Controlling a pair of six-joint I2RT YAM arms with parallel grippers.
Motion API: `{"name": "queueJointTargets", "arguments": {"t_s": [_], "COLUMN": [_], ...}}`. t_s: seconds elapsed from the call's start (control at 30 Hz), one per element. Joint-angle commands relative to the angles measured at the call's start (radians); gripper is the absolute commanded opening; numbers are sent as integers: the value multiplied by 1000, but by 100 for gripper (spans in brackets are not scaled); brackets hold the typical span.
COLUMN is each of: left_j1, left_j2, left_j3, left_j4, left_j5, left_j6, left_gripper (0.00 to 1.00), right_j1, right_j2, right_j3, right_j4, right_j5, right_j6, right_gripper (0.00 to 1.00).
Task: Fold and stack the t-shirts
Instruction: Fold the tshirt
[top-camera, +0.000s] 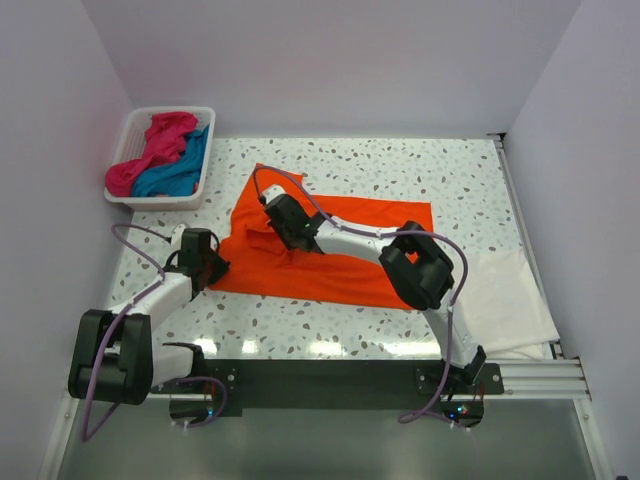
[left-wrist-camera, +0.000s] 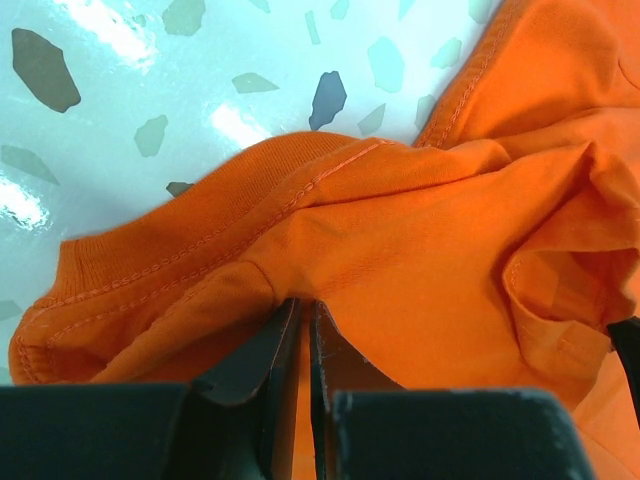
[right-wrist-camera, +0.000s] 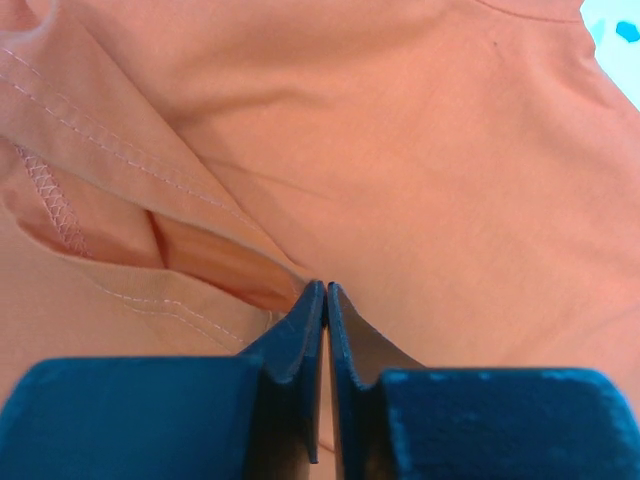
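Speckled white table (top-camera: 450, 170) is sitting between pale walls. On it, the left gripper (left-wrist-camera: 303, 305) is squeezing its jaws almost together, and a thin bit of orange cloth is caught between them. It is holding the stitched edge at the near left corner of the orange t-shirt (top-camera: 300, 275). The right gripper (right-wrist-camera: 326, 288) is pressing its jaws tight on a fold of the same shirt, farther back on the left part, beside a seam. Both are grabbing that side, but I think the left one is getting ready to let go of it. The shirt is lying mostly flat in the middle of the table, bunching up where it is pinched. The pink t-shirt (top-camera: 165, 135) and the teal t-shirt (top-camera: 180, 172) are waiting in the white basket (top-camera: 160, 203) at the far left corner.
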Motion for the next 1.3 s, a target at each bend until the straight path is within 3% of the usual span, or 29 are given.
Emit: {"name": "queueJointTargets", "arguments": {"t_s": [0.0, 0.13, 0.23, 0.4, 0.8, 1.1, 1.27], "left_j1": [9, 9, 9, 9, 9, 9, 9], "left_j2": [8, 8, 8, 8, 14, 21, 24], "left_j3": [7, 6, 7, 10, 24, 27, 32], "left_j4": [27, 27, 28, 30, 30, 30, 27], "left_j5": [2, 6, 8, 8, 11, 5, 3], "left_j6": [27, 27, 29, 29, 32, 33, 35], "left_gripper": [13, 14, 14, 14, 14, 15, 15], "right_j1": [-8, -17, -17, -8, 21, 21, 21], "right_j2": [-83, -140, -200, -243, -77, -34, -53], "right_j3": [-23, -76, -123, -156, -18, -6, -43], "right_j4": [34, 74, 106, 149, 60, 37, 59], "right_j5": [-1, -3, -6, -99, -159, -115, -95], "right_j6": [31, 57, 69, 70, 31, 46, 66], "right_gripper": [12, 37, 41, 40, 37, 34, 14]}}
